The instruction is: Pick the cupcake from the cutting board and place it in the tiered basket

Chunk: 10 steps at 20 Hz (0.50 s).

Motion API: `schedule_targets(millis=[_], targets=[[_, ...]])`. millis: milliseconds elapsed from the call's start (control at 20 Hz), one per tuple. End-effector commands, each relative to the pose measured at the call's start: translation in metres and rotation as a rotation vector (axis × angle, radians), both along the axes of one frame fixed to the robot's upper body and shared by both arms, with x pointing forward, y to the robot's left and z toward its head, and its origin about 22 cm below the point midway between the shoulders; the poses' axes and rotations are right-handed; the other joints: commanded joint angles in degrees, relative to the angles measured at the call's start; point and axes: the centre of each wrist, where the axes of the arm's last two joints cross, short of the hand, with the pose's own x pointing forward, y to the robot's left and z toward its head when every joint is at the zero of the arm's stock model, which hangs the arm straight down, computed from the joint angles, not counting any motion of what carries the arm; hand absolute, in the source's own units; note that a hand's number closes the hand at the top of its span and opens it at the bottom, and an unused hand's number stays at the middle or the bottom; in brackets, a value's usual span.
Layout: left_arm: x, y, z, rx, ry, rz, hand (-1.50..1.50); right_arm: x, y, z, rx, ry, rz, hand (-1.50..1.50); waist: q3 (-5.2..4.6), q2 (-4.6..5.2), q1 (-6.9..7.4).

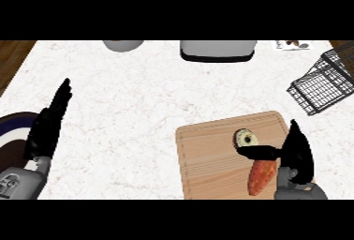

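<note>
Wood, pale with fine straight grain: one rectangular cutting board (207,159) with rounded corners, flat on the white, faintly veined stone table (152,93), directly left of the right robot hand (296,149)

Two items on the board. One cupcake (245,137): small, round, cream-yellow top with a dark rim, seen from above. It sits up and to the left of the right robot hand's palm, just above the thumb (261,152). One long orange-red tapered vegetable (261,177) with rough-looking skin lies just below that thumb, beside the wrist

The right robot hand is spread wide, fingers straight and pointing away from the robot, thumb stuck out leftward across the board. The thumb is close under the cupcake; contact cannot be told. Nothing held

One tiered basket (321,82): black wire mesh, boxy, beyond the right robot hand and slightly to its right, well apart from it

The left robot hand (48,126), matte black, fingers straight and together, rests at the view's left side holding nothing, well apart from the cupcake. Just to its left, one round dark plate (14,123) with a pale band, partly cut off

Far beyond both robot hands, at the table's back edge: one grey rounded vessel (123,45) and one grey box-shaped appliance (216,49) on a black base
</note>
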Motion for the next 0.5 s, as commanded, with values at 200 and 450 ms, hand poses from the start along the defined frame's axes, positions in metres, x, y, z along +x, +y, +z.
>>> schedule_targets(millis=[200, 450], targets=[[-0.002, 0.003, 0.003, 0.017, -0.007, 0.006, 0.0, 0.011, 0.014, 0.008, -0.027, 0.2, -0.094, -1.5, 0.12, -0.15, -0.12], [-0.001, -0.002, -0.015, 0.008, 0.007, 0.002, 0.0, 0.024, 0.012, 0.007, 0.0, 0.226, -0.088, -1.5, 0.11, 0.04, -0.28]])
